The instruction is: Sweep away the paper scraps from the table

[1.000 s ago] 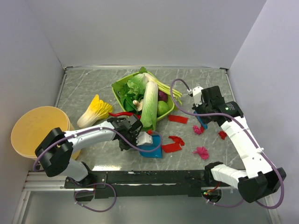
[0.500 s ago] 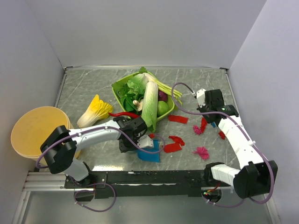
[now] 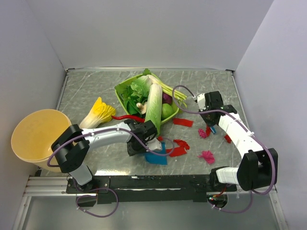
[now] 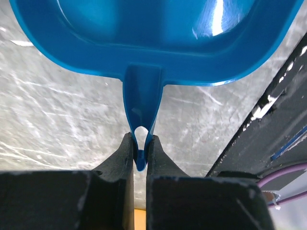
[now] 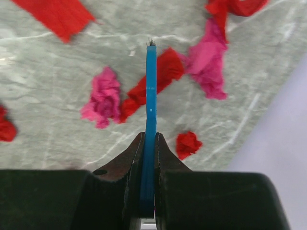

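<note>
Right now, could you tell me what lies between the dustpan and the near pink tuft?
Red scraps beside the dustpan, then bare table up to the tuft, in the top view.

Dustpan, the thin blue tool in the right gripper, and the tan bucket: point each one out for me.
dustpan (image 4: 153,48): left wrist view, on the pan's back wall just above the handle.
thin blue tool (image 5: 151,105): right wrist view, on its narrow edge ahead of the jaws.
tan bucket (image 3: 33,136): top view, on its bare inside.
</note>
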`<state>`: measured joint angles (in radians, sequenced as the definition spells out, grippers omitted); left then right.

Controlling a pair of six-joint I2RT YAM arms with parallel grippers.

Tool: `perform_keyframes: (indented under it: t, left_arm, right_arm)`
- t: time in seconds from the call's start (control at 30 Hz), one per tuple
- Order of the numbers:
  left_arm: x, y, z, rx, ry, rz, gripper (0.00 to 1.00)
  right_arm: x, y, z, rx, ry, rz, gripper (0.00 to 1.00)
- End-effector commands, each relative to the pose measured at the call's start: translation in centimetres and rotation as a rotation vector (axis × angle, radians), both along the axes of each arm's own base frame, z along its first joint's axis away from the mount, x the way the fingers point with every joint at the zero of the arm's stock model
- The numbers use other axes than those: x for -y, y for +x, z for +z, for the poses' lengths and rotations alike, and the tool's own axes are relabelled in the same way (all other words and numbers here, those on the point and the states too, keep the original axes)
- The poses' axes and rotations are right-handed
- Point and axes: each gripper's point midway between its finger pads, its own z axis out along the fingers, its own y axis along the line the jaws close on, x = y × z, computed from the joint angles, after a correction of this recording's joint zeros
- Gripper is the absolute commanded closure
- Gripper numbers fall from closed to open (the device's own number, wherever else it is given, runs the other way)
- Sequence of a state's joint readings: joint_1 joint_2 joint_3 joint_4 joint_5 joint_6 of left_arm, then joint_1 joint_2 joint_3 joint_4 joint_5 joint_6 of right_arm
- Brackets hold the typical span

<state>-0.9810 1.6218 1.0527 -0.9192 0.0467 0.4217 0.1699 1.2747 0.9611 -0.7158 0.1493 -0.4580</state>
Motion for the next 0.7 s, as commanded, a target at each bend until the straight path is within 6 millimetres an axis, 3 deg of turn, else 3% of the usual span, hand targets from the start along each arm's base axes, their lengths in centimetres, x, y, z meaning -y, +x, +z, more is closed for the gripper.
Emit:
perform_keyframes:
  t: [0.0, 0.17, 0.33, 0.37, 0.47, 0.63, 0.67]
  left_arm:
    - [2.3, 1.1, 0.8, 0.032, -0.053, 0.022, 0.99]
    - [3.3, 1.3, 0.7, 0.030, -0.070, 0.027, 0.99]
    - [3.9, 1.3, 0.7, 0.020, -0.083, 0.036, 0.99]
    - [4.0, 1.3, 0.7, 0.020, -0.083, 0.036, 0.99]
    - [4.1, 1.3, 0.6, 0.019, -0.085, 0.037, 0.99]
    - [3.8, 1.4, 0.7, 0.026, -0.069, 0.033, 0.99]
    - [3.7, 1.5, 0.7, 0.030, -0.066, 0.030, 0.99]
  right_arm:
    - [-2.5, -0.5, 0.2, -0.040, 0.105, 0.001, 1.00]
    - [-6.7, -2.1, 0.1, -0.113, 0.223, 0.071, 1.00]
    - [-12.2, -3.6, 3.4, -0.166, 0.462, 0.173, 1.00]
    - [-13.8, -4.6, 4.3, -0.205, 0.550, 0.220, 1.00]
    - [-14.2, -5.2, 6.4, -0.199, 0.586, 0.223, 1.00]
    - [-12.7, -4.0, 8.9, -0.096, 0.525, 0.195, 1.00]
    - [-12.0, -3.7, 8.7, -0.068, 0.497, 0.174, 1.00]
